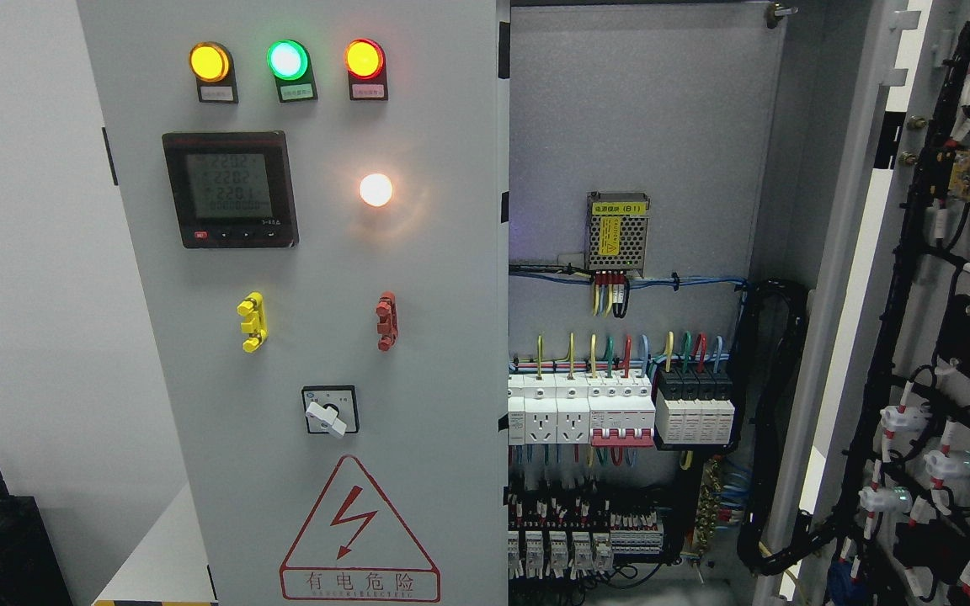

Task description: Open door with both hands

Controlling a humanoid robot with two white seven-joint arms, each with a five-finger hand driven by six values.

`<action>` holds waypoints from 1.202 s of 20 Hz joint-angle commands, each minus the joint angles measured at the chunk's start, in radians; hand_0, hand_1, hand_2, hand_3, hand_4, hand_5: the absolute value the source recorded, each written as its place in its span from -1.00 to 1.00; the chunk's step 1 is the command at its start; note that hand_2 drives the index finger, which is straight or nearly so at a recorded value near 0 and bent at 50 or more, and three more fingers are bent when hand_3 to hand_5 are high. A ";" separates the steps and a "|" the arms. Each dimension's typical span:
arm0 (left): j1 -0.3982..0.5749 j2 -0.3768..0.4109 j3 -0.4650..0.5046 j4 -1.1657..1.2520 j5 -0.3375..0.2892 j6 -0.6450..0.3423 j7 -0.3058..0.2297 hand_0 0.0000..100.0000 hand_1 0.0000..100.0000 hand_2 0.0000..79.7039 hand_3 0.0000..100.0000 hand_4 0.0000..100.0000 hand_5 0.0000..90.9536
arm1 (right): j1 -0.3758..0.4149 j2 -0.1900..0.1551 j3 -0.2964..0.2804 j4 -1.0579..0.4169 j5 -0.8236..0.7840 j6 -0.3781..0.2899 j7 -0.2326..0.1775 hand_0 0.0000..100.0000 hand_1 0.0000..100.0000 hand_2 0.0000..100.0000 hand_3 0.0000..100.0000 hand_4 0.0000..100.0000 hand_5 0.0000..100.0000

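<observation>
**Hands out of frame, right door swung wide**

Neither hand shows anywhere in the head view, so how their fingers stand, and whether they hold anything, cannot be told.

Nearest, at 3 to 4 o'clock, the right door (948,337) stands wide open, its inner face turned toward the camera and strung with black cable looms and white connectors. At 9 to 6 o'clock the left door (300,337) sits shut and flat-on, carrying three lit indicator lamps (287,61) at 11 o'clock, a digital meter (229,189), a rotary switch (330,411) and a red warning triangle (359,530) at 6 o'clock. Farther back, at 1 to 5 o'clock, the cabinet interior (636,109) lies exposed: a small power supply (618,234), then a row of breakers (620,412) below it.

Judging by this, the right door looks done. If both leaves are meant to open, the left one remains; otherwise the task appears essentially complete.
</observation>
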 commanded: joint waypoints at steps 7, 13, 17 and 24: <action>-0.008 -0.032 -0.290 0.000 0.289 0.002 0.000 -1.00 -1.00 -1.00 -1.00 -0.91 -1.00 | 0.070 -0.048 0.005 -0.493 0.014 -0.011 0.001 -1.00 -1.00 -1.00 -1.00 -1.00 -1.00; -0.008 -0.034 -0.292 0.000 0.289 0.001 -0.005 -1.00 -1.00 -1.00 -1.00 -0.91 -1.00 | 0.054 -0.074 0.044 -0.541 0.014 -0.037 0.001 -1.00 -1.00 -1.00 -1.00 -1.00 -1.00; -0.008 -0.035 -0.290 -0.005 0.284 -0.002 -0.005 -1.00 -1.00 -1.00 -1.00 -0.91 -1.00 | 0.005 -0.074 0.073 -0.561 0.014 -0.073 0.001 -1.00 -1.00 -1.00 -1.00 -1.00 -1.00; -0.008 -0.040 -0.279 -0.006 0.288 -0.004 -0.008 -1.00 -1.00 -1.00 -1.00 -0.91 -1.00 | -0.147 -0.074 0.082 -0.561 0.018 -0.080 0.001 -1.00 -1.00 -1.00 -1.00 -1.00 -1.00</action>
